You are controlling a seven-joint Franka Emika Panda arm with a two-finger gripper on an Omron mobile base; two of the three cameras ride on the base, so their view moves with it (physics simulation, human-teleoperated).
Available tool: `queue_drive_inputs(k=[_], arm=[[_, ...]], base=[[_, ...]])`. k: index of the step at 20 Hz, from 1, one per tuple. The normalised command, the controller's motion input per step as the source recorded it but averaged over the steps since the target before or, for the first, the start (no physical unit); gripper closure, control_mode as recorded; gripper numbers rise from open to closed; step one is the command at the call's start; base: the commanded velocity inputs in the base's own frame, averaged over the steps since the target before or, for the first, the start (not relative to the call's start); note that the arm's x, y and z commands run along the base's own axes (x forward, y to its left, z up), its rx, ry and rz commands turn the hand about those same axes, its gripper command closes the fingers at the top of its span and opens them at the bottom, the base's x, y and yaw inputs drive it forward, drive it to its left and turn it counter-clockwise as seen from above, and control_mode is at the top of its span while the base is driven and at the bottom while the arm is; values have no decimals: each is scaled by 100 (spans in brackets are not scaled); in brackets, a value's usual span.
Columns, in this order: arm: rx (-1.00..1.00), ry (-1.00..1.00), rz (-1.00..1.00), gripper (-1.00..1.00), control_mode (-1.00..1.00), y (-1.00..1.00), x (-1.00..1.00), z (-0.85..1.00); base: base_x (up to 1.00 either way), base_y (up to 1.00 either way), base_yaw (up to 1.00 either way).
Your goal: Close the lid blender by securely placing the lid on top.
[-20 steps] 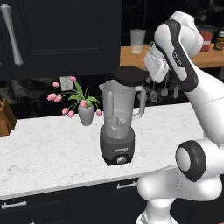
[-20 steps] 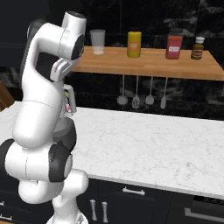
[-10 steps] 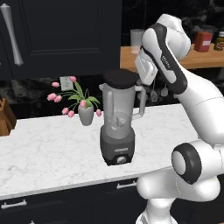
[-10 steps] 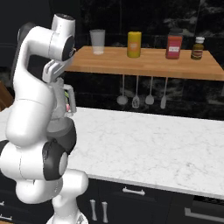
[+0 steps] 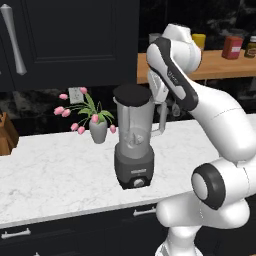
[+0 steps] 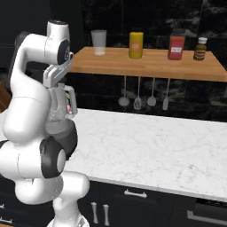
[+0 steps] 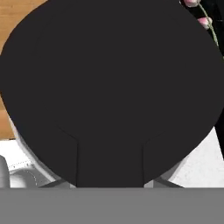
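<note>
The black lid [image 5: 132, 93] has moved across onto the blender [image 5: 134, 145] jar's mouth. The gripper [image 7: 110, 168] stays pinched on it, so pressing down and releasing likely remain.

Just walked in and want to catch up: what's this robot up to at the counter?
The white arm is putting the black lid on the blender, which stands on the marble counter beside a small vase of pink flowers. The lid sits over the jar's mouth, and the gripper is shut on its right edge. From the hand view the lid fills almost everything. Whether it is fully seated can't be told.
</note>
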Motion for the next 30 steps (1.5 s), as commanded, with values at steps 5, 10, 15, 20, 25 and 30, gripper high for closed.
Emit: queue_drive_inputs(k=[5,10,15,20,25,30], arm=[[-8,0,0,100,-100,0,31,-10],[0,-1,0,100,-100,-11,15,0],[0,0,6,100,-100,-30,0,0],[0,-1,4,100,-100,-1,-7,-1],[-1,0,10,100,-100,0,-23,-11],[0,0,7,100,-100,-5,-23,-5]], base=[[0,0,0],[0,0,0],[0,0,0],[0,0,0],[0,0,0],[0,0,0]])
